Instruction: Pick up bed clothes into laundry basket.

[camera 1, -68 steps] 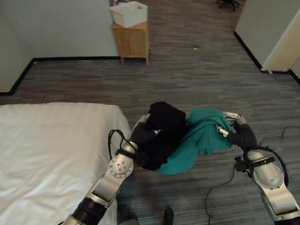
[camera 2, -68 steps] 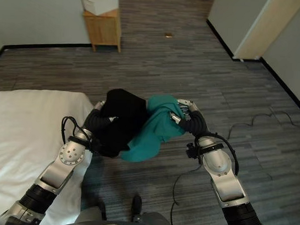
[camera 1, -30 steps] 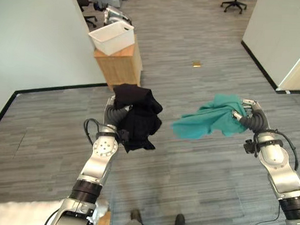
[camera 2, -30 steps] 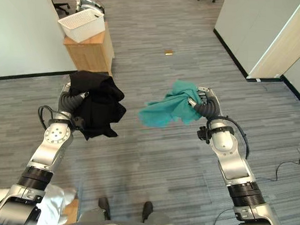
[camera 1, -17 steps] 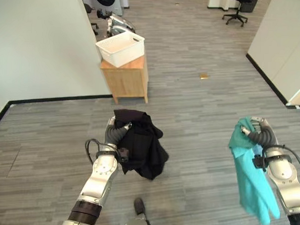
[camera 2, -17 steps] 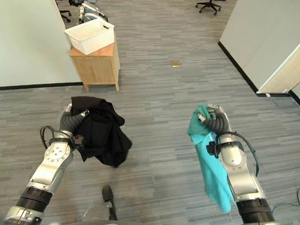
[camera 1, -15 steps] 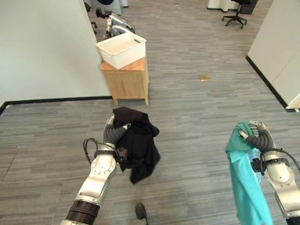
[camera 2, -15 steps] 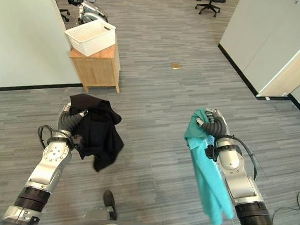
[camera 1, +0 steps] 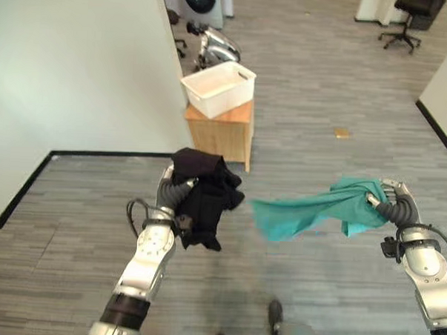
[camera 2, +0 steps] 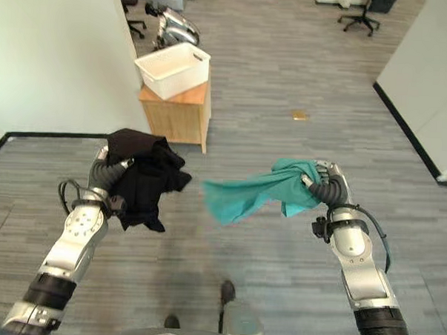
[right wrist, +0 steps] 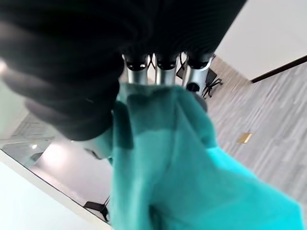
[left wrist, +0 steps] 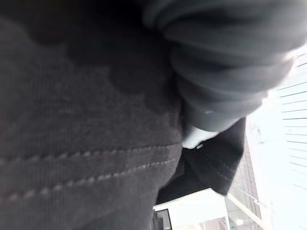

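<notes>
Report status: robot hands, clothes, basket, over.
Left robot hand shut on black garment. Right robot hand shut on teal garment, trailing out toward the left. White laundry basket ahead on wooden cabinet. Nothing lies on the floor between.

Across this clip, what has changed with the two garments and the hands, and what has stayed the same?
The robot turned away from the bed toward the white basket on the wooden cabinet. The teal garment, pressed against the black garment earlier, now swings apart. The left hand and right hand kept their grips; nothing was released.
</notes>
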Tool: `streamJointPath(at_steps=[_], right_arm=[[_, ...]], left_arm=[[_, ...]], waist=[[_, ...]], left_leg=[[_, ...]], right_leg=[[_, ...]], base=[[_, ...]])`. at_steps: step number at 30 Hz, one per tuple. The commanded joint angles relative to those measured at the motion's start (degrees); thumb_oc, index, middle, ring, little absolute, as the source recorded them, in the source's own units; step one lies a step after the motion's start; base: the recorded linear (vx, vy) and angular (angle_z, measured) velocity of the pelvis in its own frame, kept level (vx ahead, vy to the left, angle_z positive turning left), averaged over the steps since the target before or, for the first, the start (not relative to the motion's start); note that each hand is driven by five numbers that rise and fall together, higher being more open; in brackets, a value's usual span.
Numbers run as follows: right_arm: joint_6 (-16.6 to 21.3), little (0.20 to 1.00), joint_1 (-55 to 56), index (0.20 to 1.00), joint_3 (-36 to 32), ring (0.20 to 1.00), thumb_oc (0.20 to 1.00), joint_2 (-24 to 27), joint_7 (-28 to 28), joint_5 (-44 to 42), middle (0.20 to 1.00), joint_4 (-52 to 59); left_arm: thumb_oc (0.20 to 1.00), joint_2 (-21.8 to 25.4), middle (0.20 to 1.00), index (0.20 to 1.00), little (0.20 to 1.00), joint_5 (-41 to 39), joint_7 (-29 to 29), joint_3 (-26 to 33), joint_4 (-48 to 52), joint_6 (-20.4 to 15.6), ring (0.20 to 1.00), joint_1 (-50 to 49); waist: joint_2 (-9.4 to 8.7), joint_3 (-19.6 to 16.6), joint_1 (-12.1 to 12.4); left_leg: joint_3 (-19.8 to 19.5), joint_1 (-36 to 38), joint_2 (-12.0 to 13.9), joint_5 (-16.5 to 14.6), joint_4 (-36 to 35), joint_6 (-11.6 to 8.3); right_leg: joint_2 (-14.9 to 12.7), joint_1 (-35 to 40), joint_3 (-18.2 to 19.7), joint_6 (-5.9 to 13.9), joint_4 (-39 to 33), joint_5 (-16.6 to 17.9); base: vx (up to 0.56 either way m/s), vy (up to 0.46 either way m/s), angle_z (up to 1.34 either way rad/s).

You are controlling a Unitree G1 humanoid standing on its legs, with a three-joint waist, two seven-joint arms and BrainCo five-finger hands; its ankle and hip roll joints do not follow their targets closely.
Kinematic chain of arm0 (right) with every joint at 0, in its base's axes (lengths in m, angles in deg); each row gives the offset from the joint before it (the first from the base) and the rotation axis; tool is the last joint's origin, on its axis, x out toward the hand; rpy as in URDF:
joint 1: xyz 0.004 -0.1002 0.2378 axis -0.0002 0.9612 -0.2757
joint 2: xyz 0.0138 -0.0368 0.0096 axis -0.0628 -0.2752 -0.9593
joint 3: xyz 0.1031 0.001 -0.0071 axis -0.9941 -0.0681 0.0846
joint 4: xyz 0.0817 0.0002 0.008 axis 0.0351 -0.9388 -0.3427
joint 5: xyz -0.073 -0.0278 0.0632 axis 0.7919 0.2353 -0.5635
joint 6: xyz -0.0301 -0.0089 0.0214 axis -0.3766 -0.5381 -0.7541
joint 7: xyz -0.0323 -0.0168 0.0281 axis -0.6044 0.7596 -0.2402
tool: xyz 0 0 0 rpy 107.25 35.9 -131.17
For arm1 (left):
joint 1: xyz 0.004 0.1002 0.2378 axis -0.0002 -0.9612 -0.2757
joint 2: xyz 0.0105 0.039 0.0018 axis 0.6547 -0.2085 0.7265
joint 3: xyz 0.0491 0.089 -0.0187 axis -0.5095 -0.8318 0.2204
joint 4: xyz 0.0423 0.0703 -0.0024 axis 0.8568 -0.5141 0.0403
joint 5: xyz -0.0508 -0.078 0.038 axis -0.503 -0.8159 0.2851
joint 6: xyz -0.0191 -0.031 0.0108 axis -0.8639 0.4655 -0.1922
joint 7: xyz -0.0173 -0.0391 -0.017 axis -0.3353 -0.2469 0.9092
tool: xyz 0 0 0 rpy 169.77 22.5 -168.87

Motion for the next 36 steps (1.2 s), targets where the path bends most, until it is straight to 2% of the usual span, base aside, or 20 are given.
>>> streamJointPath(at_steps=[1,3,5,6,8,13,15,16,17,19,20,21,22,23,25,26,29,32,34,36], right_arm=[[3.6,0.200,-5.6,0.200,-3.4,0.200,0.200,2.8,-2.5,-3.2,0.200,3.9],[3.3,0.200,-5.6,0.200,-2.4,0.200,0.200,2.8,-1.5,-3.0,0.200,4.0],[3.6,0.200,-6.0,0.200,-2.0,0.200,0.200,3.8,-1.4,-2.9,0.200,3.2],[3.7,0.200,-6.0,0.200,-1.9,0.200,0.200,4.0,-1.5,-2.9,0.200,3.1],[3.9,0.200,-7.3,0.200,-1.3,0.200,0.200,6.0,-1.8,-2.9,0.200,2.2],[3.2,0.200,-8.8,0.200,-1.2,0.200,0.200,8.9,-0.8,-2.2,0.200,1.9],[2.7,0.200,-8.4,0.200,-1.4,0.200,0.200,9.2,-0.4,-1.5,0.200,2.2],[2.1,0.200,-8.1,0.200,-1.7,0.200,0.200,9.2,0.5,0.2,0.200,2.5],[2.4,0.200,-7.8,0.200,-2.1,0.200,0.200,9.2,0.5,0.7,0.200,2.6],[2.1,0.200,-9.0,0.200,-2.0,0.200,0.200,10.3,0.3,1.3,0.200,2.6],[2.3,0.200,-9.6,0.200,-1.7,0.200,0.200,10.7,0.3,1.4,0.200,2.6],[2.8,0.200,-11.0,0.200,-1.9,0.200,0.200,12.1,0.4,1.0,0.200,2.4],[2.8,0.200,-11.0,0.200,-2.3,0.200,0.200,13.0,0.5,0.7,0.200,2.4],[2.7,0.200,-11.0,0.200,-2.8,0.200,0.200,13.9,0.8,0.6,0.200,2.3],[3.1,0.200,-11.8,0.200,-3.2,0.200,0.200,16.4,1.2,-0.4,0.200,2.2],[3.2,0.200,-11.9,0.200,-3.1,0.200,0.200,16.5,1.2,-0.5,0.200,2.1],[3.5,0.200,-16.3,0.200,-0.9,0.200,0.200,19.5,0.9,-2.1,0.200,1.2],[3.0,0.200,-21.4,0.200,2.6,0.200,0.200,23.2,1.6,-2.2,0.200,0.2],[3.0,0.200,-25.3,0.200,4.9,0.200,0.200,24.1,1.6,-2.7,0.200,-1.3],[3.2,0.200,-29.3,0.200,6.3,0.200,0.200,26.3,1.2,-3.1,0.200,-0.8]], left_arm=[[0.200,0.7,0.200,0.200,0.200,-2.5,-1.6,0.6,3.0,-5.1,0.200,3.1],[0.200,0.4,0.200,0.200,0.200,-2.8,-1.5,1.4,3.1,-5.1,0.200,1.9],[0.200,0.6,0.200,0.200,0.200,-2.4,-1.7,1.6,3.5,-5.0,0.200,1.5],[0.200,0.4,0.200,0.200,0.200,-2.4,-1.7,1.6,3.5,-5.0,0.200,1.5],[0.200,0.5,0.200,0.200,0.200,-2.3,-2.6,1.3,3.4,-5.2,0.200,2.0],[0.200,1.1,0.200,0.200,0.200,-1.9,-2.4,1.8,3.2,-5.3,0.200,2.0],[0.200,1.2,0.200,0.200,0.200,-1.7,-2.2,2.0,3.5,-5.1,0.200,1.4],[0.200,1.8,0.200,0.200,0.200,-0.5,-1.6,1.7,3.6,-4.4,0.200,1.1],[0.200,2.0,0.200,0.200,0.200,0.2,-1.7,1.2,3.2,-4.1,0.200,1.8],[0.200,2.8,0.200,0.200,0.200,1.1,-1.6,0.1,2.6,-3.9,0.200,3.4],[0.200,3.4,0.200,0.200,0.200,1.7,-1.5,-0.3,2.6,-4.1,0.200,3.9],[0.200,4.6,0.200,0.200,0.200,2.4,-1.7,-0.4,1.9,-4.4,0.200,5.9],[0.200,4.9,0.200,0.200,0.200,2.3,-1.6,-0.2,1.7,-4.7,0.200,6.6],[0.200,5.0,0.200,0.200,0.200,2.1,-1.5,-0.1,1.7,-5.0,0.200,7.0],[0.200,5.8,0.200,0.200,0.200,1.7,-1.3,0.2,1.3,-5.5,0.200,7.9],[0.200,5.8,0.200,0.200,0.200,1.7,-1.3,0.2,1.1,-5.5,0.200,8.0],[0.200,6.6,0.200,0.200,0.200,0.8,-1.5,-0.1,-0.3,-6.0,0.200,9.1],[0.200,7.6,0.200,0.200,0.200,1.5,-1.7,0.9,-0.9,-6.2,0.200,8.6],[0.200,7.5,0.200,0.200,0.200,1.5,-1.6,1.7,-0.6,-6.2,0.200,7.2],[0.200,7.7,0.200,0.200,0.200,0.3,-1.6,2.5,0.6,-6.7,0.200,5.5]], waist=[[-1.95,-0.7,1.0],[0.04,-1.8,2.3],[2.03,-2.3,3.5],[1.96,-2.4,3.6],[2.80,-2.6,4.9],[4.42,-4.9,5.5],[4.01,-5.8,6.1],[2.20,-6.7,6.5],[1.46,-6.7,6.5],[0.53,-5.6,5.5],[0.37,-5.1,4.9],[1.11,-4.3,3.7],[1.28,-3.9,2.8],[1.54,-3.6,1.7],[1.40,-3.2,0.1],[1.53,-3.2,-0.3],[0.77,-3.3,-1.7],[0.36,-3.6,-1.4],[-0.36,-4.1,-0.4],[-1.80,-3.6,1.5]], left_leg=[[-0.7,-6.4,1.0,1.1,11.1,-1.98],[-0.5,-5.1,1.2,-0.9,-3.7,0.16],[0.2,-5.3,2.4,3.4,-19.3,-0.09],[0.4,-4.3,2.0,4.3,-21.2,-0.20],[0.3,-6.1,3.4,8.5,-32.3,-0.99],[4.3,-9.2,6.8,12.4,-34.2,-2.40],[4.8,-8.6,6.6,13.6,-34.2,-2.44],[5.1,-6.6,4.8,13.4,-34.0,-1.19],[5.5,-5.4,3.7,12.6,-33.9,-0.25],[5.9,-1.9,1.4,10.3,-33.8,1.54],[5.6,-0.1,0.9,8.9,-33.9,2.01],[4.7,2.8,0.5,5.8,-34.5,2.89],[3.5,3.7,-0.1,4.7,-34.5,3.06],[1.9,4.6,-0.7,3.8,-34.5,3.17],[-0.7,6.2,-2.0,2.2,-34.5,3.22],[-1.1,6.4,-2.0,1.7,-34.5,3.19],[-3.7,10.8,-3.4,-2.2,-34.5,2.83],[-4.6,15.9,-3.3,-5.5,-34.5,2.15],[-5.7,15.3,-3.1,-6.3,-24.4,0.87],[-5.8,10.1,-2.2,-1.1,-11.1,-1.64]], right_leg=[[-1.3,12.5,-0.1,2.34,-10.2,-4.6],[-0.8,14.5,1.5,3.67,-10.8,-6.9],[-0.4,16.2,2.2,5.12,-10.8,-9.4],[-0.6,16.2,2.3,5.10,-10.8,-9.5],[-1.2,18.6,3.2,5.93,-10.8,-12.4],[-4.1,24.0,5.1,8.76,-10.8,-15.4],[-5.7,25.1,5.5,9.51,-10.8,-15.4],[-8.5,25.2,5.2,11.07,-7.2,-12.7],[-9.5,23.5,5.6,12.55,-2.2,-10.2],[-11.5,16.9,6.7,15.79,10.4,2.6],[-11.8,13.8,6.7,15.63,14.8,4.6],[-9.5,6.9,6.7,13.43,20.6,2.9],[-7.0,4.0,6.7,12.60,21.3,0.2],[-3.9,1.5,7.1,11.57,20.2,-3.4],[1.9,-1.8,7.7,9.54,13.0,-6.9],[1.8,-1.3,7.3,9.48,12.5,-7.3],[2.2,-3.6,5.0,8.54,-4.3,-3.3],[0.3,-3.7,0.1,9.18,-8.0,-1.0],[-0.1,0.7,-0.2,7.52,-9.0,-0.9],[-0.9,5.6,-0.8,6.15,-9.9,-1.3]], base=[[0.44,0.083,-0.72],[0.47,0.204,-0.68],[0.38,0.200,-0.49],[0.33,0.139,-0.37],[0.38,0.138,-0.49],[0.52,0.183,-0.41],[0.46,0.128,-0.57],[0.45,0.083,-0.75],[0.60,0.108,-0.75],[0.37,0.108,-0.30],[0.50,0.183,0.04],[0.54,0.152,0.19],[0.56,0.128,0.43],[0.37,0.027,0.70],[0.32,-0.035,0.78],[0.32,-0.069,0.96],[0.42,-0.105,1.00],[0.43,-0.125,0.61],[0.35,-0.181,0.43],[0.35,-0.202,0.69]])
